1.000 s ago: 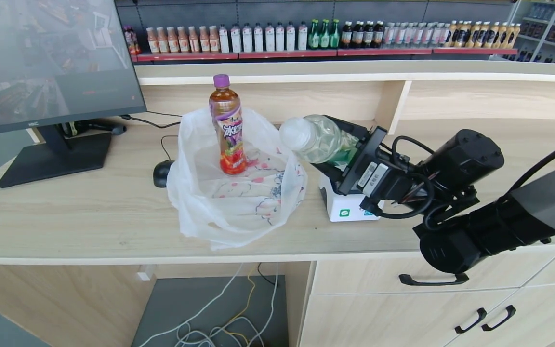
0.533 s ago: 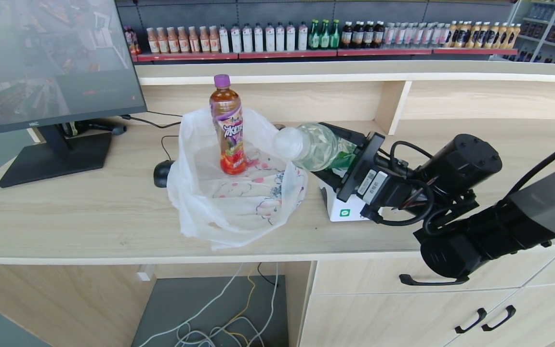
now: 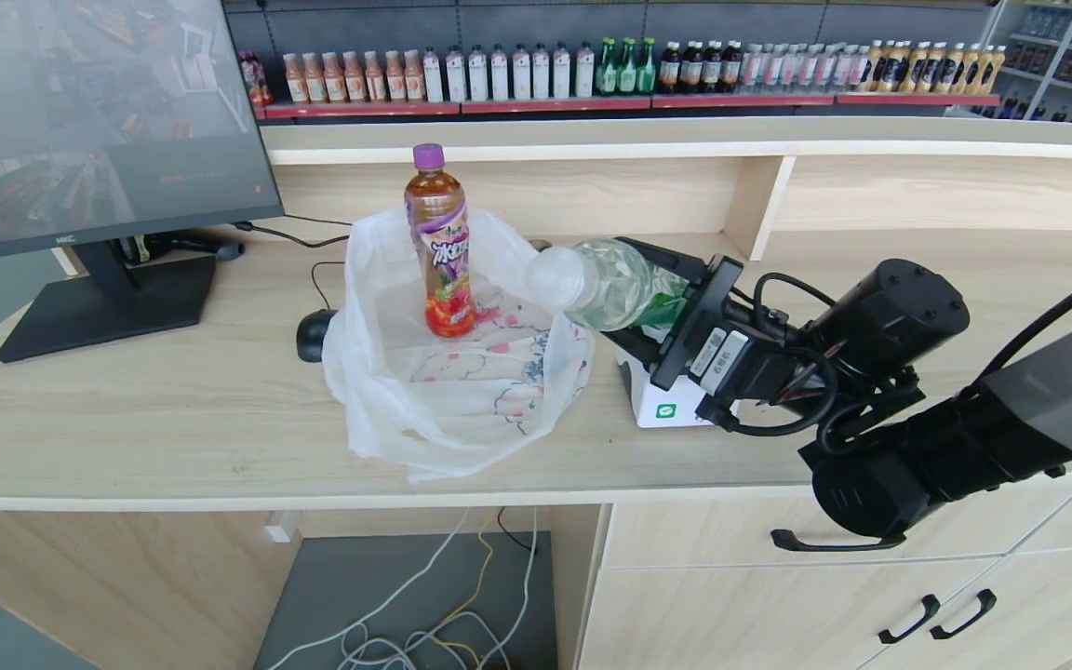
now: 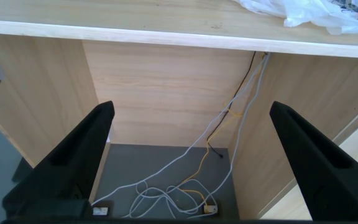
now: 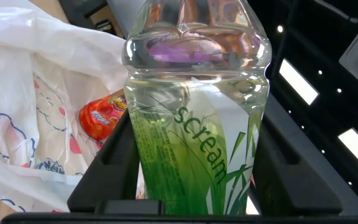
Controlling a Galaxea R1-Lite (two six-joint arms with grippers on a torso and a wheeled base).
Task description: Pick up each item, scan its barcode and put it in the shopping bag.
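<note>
Spread left jaws frame cables (image 4: 174,191) underneath.

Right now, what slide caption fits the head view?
Right gripper holds a clear bottle near the shopping bag containing an upright tea bottle.

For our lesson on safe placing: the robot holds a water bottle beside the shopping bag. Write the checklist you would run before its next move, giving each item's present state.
1. Grip: right hand shut on water bottle: ok.
2. Mouth of shopping bag open: ok.
3. Free room in the bag beside the standing tea bottle: ok.
4. Bottle over the bag's opening: not ok; its free end just reaches the right rim, and the rest is over the scanner.
5. Barcode scanned: cannot tell.
6. Path clear: left hand open, in front of the counter: ok.
</note>
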